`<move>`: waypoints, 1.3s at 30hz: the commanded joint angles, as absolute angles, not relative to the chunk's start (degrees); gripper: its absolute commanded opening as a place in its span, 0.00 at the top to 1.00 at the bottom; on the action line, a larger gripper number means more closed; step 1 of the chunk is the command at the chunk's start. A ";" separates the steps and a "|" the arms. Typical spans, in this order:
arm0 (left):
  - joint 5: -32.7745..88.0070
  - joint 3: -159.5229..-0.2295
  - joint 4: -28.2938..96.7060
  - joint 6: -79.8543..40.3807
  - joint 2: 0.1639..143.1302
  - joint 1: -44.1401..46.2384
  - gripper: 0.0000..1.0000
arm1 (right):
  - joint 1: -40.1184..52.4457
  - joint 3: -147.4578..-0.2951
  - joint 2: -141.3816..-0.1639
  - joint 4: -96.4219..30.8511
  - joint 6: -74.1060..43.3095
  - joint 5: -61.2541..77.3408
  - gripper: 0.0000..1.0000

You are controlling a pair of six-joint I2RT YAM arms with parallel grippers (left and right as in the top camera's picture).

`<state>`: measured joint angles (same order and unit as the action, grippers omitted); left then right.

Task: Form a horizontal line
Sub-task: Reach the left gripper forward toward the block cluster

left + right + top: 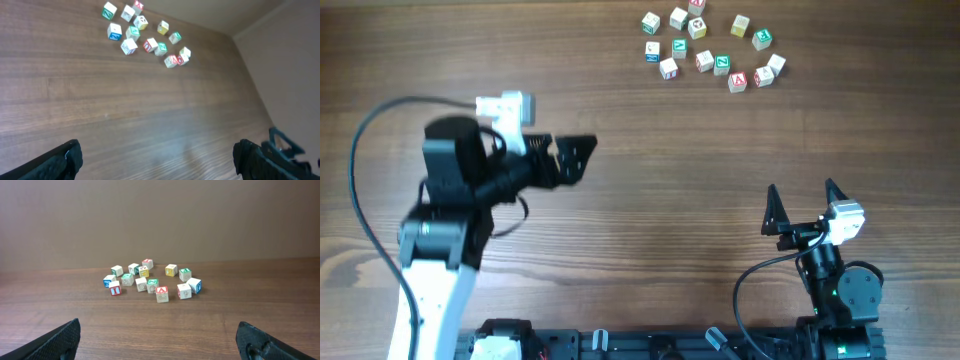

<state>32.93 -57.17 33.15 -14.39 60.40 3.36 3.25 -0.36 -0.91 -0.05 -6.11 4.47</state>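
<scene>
The wooden table [640,150] carries scattered alphabet cubes [704,61] at its far side, unaligned; my left gripper [577,160] and right gripper [802,195] both gape empty, well apart from them.

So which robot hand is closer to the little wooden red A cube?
Right. The right gripper sits toward the robot from the small pale wooden cube with the red A, slightly right of it. The left gripper is farther, well off to its left.

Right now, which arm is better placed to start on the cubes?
Probably right: the right claw squarely faces the small pale wooden alphabet cubes, centred in its view. The left claw has them near its view's top edge.
</scene>
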 commanded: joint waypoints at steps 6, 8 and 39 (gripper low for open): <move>30.94 -64.49 34.52 -15.44 67.92 3.09 0.00 | 3.49 -0.30 -0.93 0.08 -5.54 3.92 0.00; 29.91 -64.51 34.52 -15.44 68.05 3.09 0.00 | 3.49 -0.30 -0.93 0.08 -5.54 3.92 0.00; 21.61 -85.78 33.34 -15.40 81.45 9.23 0.00 | 3.49 -0.30 -0.93 0.08 -5.54 3.92 0.00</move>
<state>23.94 -82.54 33.45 -15.40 77.58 6.63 3.25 -0.36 -0.91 -0.05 -6.11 4.47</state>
